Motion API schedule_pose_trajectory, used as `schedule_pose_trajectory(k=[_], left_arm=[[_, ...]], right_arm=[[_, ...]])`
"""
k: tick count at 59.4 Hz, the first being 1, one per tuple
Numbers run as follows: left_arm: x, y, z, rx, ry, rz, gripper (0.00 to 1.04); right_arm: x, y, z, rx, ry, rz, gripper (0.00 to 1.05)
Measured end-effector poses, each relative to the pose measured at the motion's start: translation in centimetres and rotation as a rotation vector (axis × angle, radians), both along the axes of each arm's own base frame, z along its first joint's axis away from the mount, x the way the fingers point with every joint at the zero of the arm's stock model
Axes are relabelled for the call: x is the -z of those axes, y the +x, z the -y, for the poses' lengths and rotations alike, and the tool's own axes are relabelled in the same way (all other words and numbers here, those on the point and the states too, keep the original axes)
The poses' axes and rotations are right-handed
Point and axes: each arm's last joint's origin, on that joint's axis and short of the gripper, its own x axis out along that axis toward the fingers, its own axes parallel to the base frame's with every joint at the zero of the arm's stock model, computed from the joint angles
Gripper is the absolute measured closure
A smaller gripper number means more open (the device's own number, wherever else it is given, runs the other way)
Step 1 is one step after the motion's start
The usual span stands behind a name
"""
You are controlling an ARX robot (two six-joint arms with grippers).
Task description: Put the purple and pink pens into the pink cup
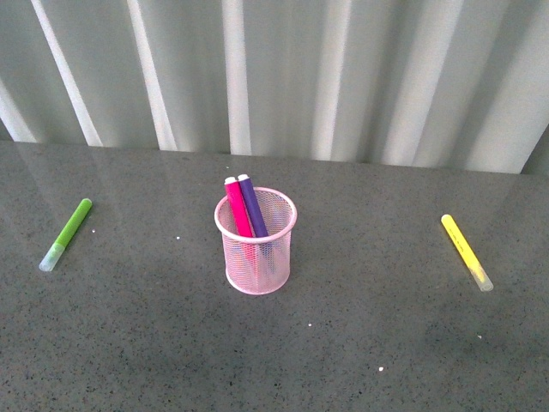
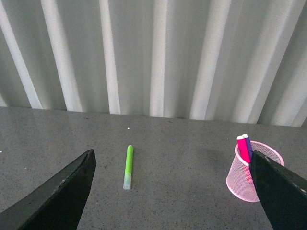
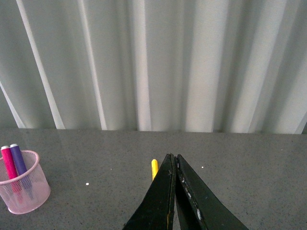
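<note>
Both pens (image 1: pixel 244 206) look seated in the pink cup (image 1: pixel 256 276), so I'm just parking: left gripper (image 2: pixel 172 191) spread wide, right gripper (image 3: pixel 174 191) pinched empty

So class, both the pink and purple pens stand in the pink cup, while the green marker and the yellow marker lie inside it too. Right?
Wrong only about the markers. The front view shows the green marker and yellow marker lying on the table, either side of the pink cup.
</note>
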Motion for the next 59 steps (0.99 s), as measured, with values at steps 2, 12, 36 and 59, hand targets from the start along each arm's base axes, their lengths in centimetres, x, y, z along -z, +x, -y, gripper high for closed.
schedule_pose_trajectory(k=[2, 12, 36, 59], left_arm=[[0.00, 0.00, 0.00, 0.000, 0.000, 0.000, 0.07], [0.00, 0.00, 0.00, 0.000, 0.000, 0.000, 0.07], [0.00, 0.00, 0.00, 0.000, 0.000, 0.000, 0.07], [0.00, 0.00, 0.00, 0.000, 0.000, 0.000, 0.07]], right_arm=[[0.00, 0.00, 0.00, 0.000, 0.000, 0.000, 1.01], [0.00, 0.00, 0.00, 0.000, 0.000, 0.000, 0.76], [0.01, 0.00, 0.00, 0.000, 0.002, -0.001, 0.05], [0.01, 0.00, 0.00, 0.000, 0.002, -0.001, 0.07]])
